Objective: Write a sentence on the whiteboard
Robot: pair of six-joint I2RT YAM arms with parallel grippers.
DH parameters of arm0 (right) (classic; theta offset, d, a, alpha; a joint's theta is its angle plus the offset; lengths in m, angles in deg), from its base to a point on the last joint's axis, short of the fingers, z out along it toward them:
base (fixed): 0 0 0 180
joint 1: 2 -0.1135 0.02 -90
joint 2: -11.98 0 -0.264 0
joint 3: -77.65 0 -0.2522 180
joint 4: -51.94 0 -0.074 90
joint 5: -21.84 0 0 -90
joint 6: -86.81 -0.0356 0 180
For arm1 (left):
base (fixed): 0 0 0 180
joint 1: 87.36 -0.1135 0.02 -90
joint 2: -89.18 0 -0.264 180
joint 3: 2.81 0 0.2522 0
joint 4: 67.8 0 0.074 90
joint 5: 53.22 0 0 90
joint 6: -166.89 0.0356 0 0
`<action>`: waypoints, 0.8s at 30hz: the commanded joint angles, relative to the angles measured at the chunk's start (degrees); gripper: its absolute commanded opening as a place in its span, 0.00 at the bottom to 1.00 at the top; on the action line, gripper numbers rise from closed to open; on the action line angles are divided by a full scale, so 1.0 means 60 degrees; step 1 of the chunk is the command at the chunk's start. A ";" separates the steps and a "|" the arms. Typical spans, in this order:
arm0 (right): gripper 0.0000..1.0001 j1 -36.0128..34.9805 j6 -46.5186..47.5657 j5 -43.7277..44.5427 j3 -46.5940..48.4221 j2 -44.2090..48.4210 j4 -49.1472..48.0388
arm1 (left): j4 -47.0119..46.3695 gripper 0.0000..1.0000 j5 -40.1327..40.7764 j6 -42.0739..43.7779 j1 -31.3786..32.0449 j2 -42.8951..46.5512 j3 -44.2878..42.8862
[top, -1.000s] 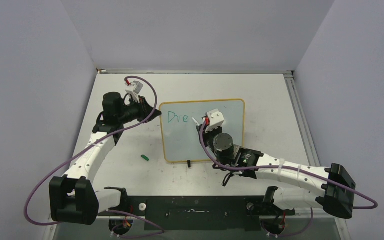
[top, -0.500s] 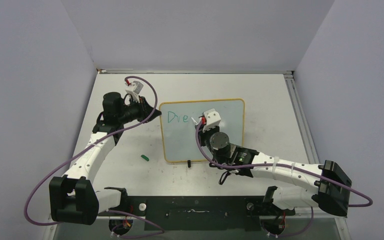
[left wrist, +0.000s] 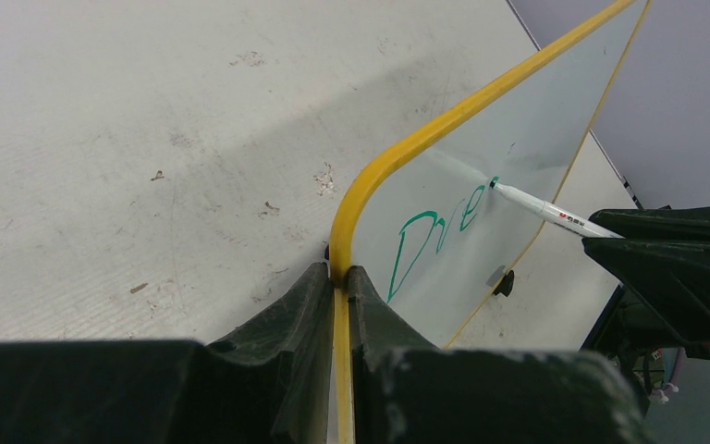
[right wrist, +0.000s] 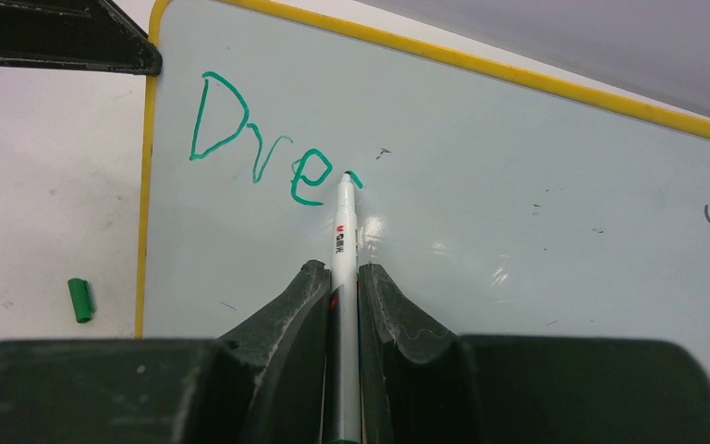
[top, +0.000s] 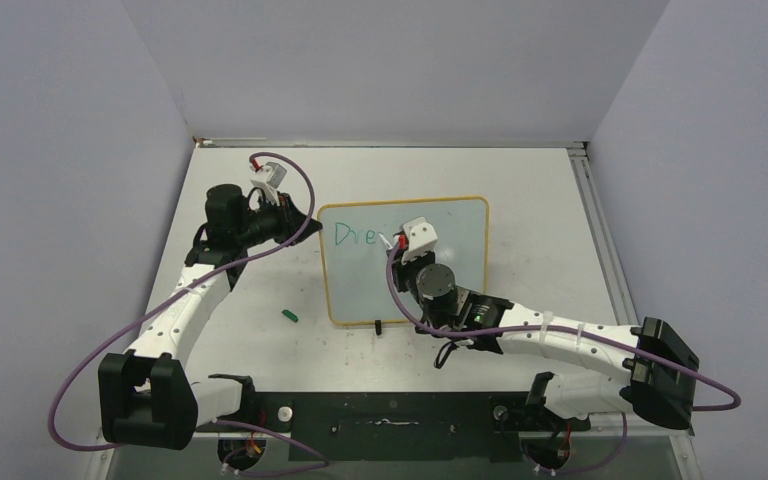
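The right claw [right wrist: 342, 273] gripped a pen [right wrist: 343, 222] pointing straight ahead, its tip touching the whiteboard [right wrist: 536, 166] just right of the sentence [right wrist: 254, 153] start "Dre". Bare board lay rightward. The left claw [left wrist: 337, 277] pinched the whiteboard's left edge.

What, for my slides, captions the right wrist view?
Right fingers hold a marker on the whiteboard; green sentence reads "Dre".

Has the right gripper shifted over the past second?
Yes. The right gripper has slid slightly left across the whiteboard, away from its right edge.
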 commanded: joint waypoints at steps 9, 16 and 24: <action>0.05 -0.0361 -0.0437 0.0654 -0.0234 0.0304 0.0604 | -0.0059 0.07 -0.0429 -0.0031 0.0079 0.0115 -0.0422; 0.05 -0.0346 -0.0168 0.1272 -0.0118 0.0316 0.0368 | -0.0063 0.07 -0.0434 -0.0031 0.0081 0.0116 -0.0408; 0.05 -0.0273 0.0223 0.1369 0.0058 0.0280 -0.0158 | -0.0073 0.06 -0.0440 -0.0031 0.0096 0.0105 -0.0421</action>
